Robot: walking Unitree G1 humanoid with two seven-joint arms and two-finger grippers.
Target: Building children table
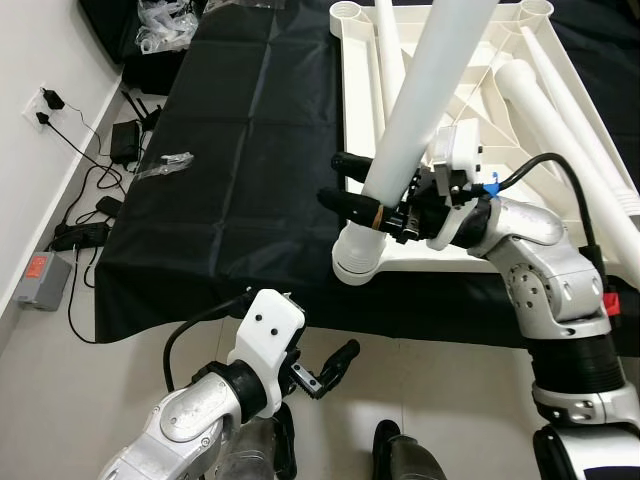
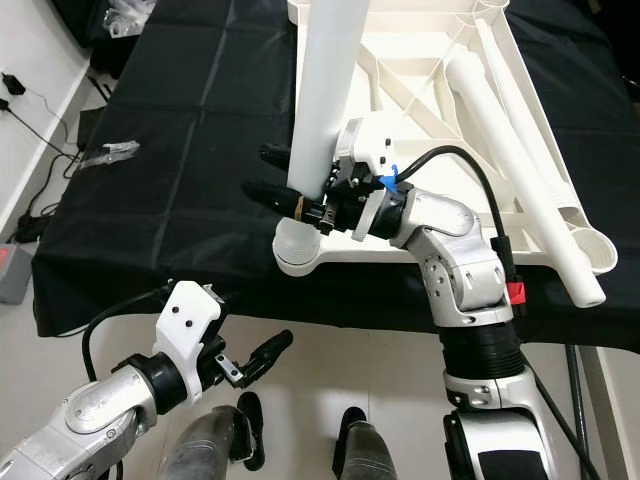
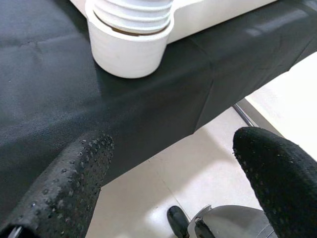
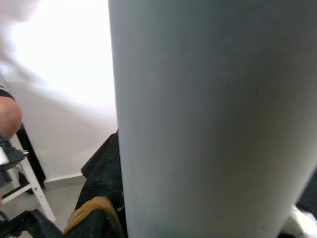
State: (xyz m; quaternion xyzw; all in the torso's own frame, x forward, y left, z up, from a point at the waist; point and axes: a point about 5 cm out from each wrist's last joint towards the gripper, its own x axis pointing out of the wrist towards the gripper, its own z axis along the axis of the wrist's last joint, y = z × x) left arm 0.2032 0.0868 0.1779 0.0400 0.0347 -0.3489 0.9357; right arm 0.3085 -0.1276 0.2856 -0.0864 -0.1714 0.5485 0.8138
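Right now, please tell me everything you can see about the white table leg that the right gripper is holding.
The table leg is a long, smooth white tube, plastic by its look, standing nearly upright with a slight tilt. Its ribbed lower end sits in the round corner socket of the upturned white tabletop, which lies on a black cloth. The right gripper is closed around its lower part, black fingers on both sides. Its top runs out of the picture.

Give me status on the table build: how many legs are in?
One in hand: the right hand grips a white leg standing in the near corner socket of the upturned tabletop. At least two loose legs lie on it; far sockets look empty. Left hand idle, open.
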